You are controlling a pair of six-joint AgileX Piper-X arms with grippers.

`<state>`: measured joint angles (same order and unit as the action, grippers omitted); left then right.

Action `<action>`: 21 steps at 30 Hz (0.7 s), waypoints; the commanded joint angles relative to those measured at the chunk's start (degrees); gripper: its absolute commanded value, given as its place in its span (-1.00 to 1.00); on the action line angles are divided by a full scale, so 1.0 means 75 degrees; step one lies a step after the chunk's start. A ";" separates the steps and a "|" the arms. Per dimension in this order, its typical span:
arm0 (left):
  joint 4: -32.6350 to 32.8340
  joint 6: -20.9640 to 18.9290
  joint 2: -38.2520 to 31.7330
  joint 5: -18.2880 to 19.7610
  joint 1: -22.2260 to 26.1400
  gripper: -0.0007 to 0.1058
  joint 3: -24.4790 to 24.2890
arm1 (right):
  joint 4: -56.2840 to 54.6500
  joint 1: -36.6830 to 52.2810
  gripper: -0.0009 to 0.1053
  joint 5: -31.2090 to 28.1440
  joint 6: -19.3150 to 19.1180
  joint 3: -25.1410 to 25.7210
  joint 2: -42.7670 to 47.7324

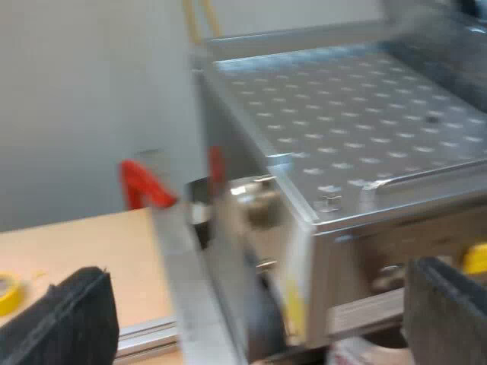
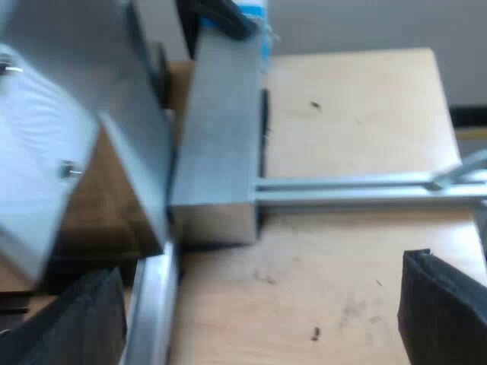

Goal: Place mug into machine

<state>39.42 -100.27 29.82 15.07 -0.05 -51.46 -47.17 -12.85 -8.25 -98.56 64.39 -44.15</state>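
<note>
The espresso machine [image 1: 358,144] is close under my left gripper [image 1: 255,327], its dimpled metal top and one corner toward me. The left gripper is open over that corner, black fingers [image 1: 68,319] wide apart with nothing between them. Something red sticks out beside the machine's side wall. My right gripper [image 2: 259,327] is open above the wooden table [image 2: 350,114], beside the machine's metal body [image 2: 217,129]. Nothing is between its fingers [image 2: 445,312].
An aluminium rail [image 2: 358,186] runs across the table from the machine's base. A yellow tape roll [image 1: 7,293] lies on the wood near the left gripper. Something light blue [image 2: 255,15] stands beyond the machine. A small yellow part [image 1: 475,258] sits on the machine's face.
</note>
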 commanded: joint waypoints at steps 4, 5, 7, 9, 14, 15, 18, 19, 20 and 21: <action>0.0435 0.0015 -0.0406 0.0197 0.0274 0.48 -0.0054 | -0.0511 0.1000 0.41 0.0284 -0.0547 0.0089 0.0221; 0.0578 0.0015 -0.0564 0.0197 0.0274 0.48 -0.0054 | -0.0551 0.1094 0.41 0.0284 -0.0584 0.0089 0.0272; 0.0728 0.0015 -0.0793 0.0197 0.0274 0.48 -0.0054 | -0.0596 0.1249 0.41 0.0284 -0.0722 0.0061 0.0481; 0.0809 0.0015 -0.1068 0.0197 0.0274 0.48 -0.0057 | -0.0594 0.1270 0.41 0.0235 -0.0758 -0.0044 0.0777; 0.1224 0.0015 -0.2012 0.0197 0.0274 0.48 -0.0057 | -0.0594 0.1270 0.41 0.0234 -0.0755 -0.0607 0.1835; 0.1384 0.0033 -0.2253 0.0179 0.0274 0.48 -0.0057 | -0.0594 0.1270 0.41 0.0234 -0.0755 -0.0740 0.2153; 0.1777 0.0033 -0.2869 0.0131 0.0274 0.48 -0.0070 | -0.0612 0.1270 0.41 0.0234 -0.0755 -0.1043 0.2919; 0.1815 0.0033 -0.3004 0.0125 0.0274 0.48 -0.0070 | -0.0623 0.1270 0.41 0.0234 -0.0755 -0.1102 0.3084; 0.1945 0.0033 -0.3277 0.0072 0.0274 0.48 -0.0070 | -0.0644 0.1270 0.41 0.0234 -0.0755 -0.1196 0.3357; 0.2013 0.0033 -0.3370 0.0049 0.0274 0.48 -0.0070 | -0.0671 0.1270 0.41 0.0234 -0.0755 -0.1242 0.3513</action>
<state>53.33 -99.98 6.23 16.04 2.04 -51.59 -52.21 -3.53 -6.83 -103.62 55.13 -18.67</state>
